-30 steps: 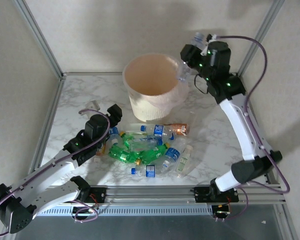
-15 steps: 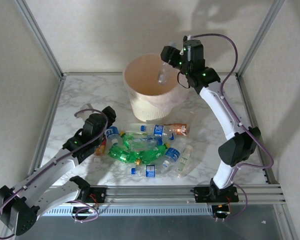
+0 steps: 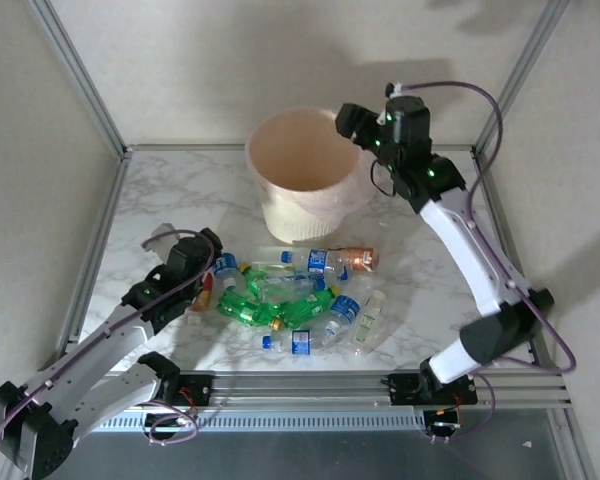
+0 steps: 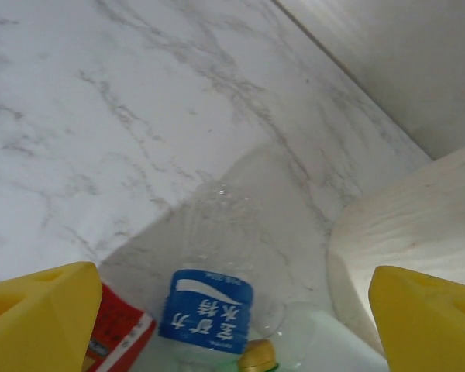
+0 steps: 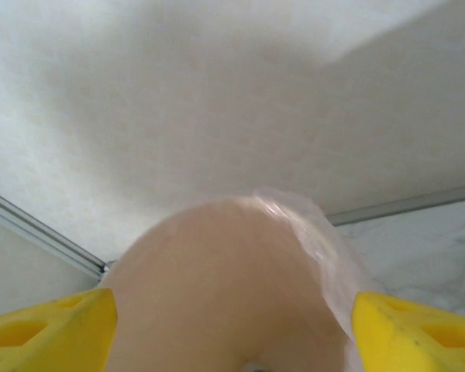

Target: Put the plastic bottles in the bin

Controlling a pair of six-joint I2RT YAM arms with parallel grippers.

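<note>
The plastic bottles (image 3: pixel 298 292) lie in a heap at the table's front middle: green ones (image 3: pixel 242 306), clear ones with blue labels (image 3: pixel 318 262) and a copper-brown one (image 3: pixel 358 258). My left gripper (image 3: pixel 212 268) stands open at the heap's left end. In the left wrist view its yellow fingers (image 4: pixel 39 322) stand wide on either side of a clear blue-labelled bottle (image 4: pixel 208 306) on the table, with a red-labelled one (image 4: pixel 118 337) beside it. My right gripper (image 3: pixel 350 120) hangs open above the right rim of the bin (image 3: pixel 280 215), with nothing between its fingers (image 5: pixel 50 329). The bin's cream inside (image 5: pixel 217 294) lies below them.
A thin translucent liner (image 5: pixel 314 229) drapes over the bin's rim. Metal frame posts (image 3: pixel 80 80) and grey walls close in the marble table (image 3: pixel 160 185) at the left, back and right. A small pale piece (image 3: pixel 185 210) that juts out by the left arm is part of my left gripper.
My right gripper swung left over the bin and opened, and the clear bottle it carried has left its fingers. My left gripper came nearer, down to the heap's left end.
</note>
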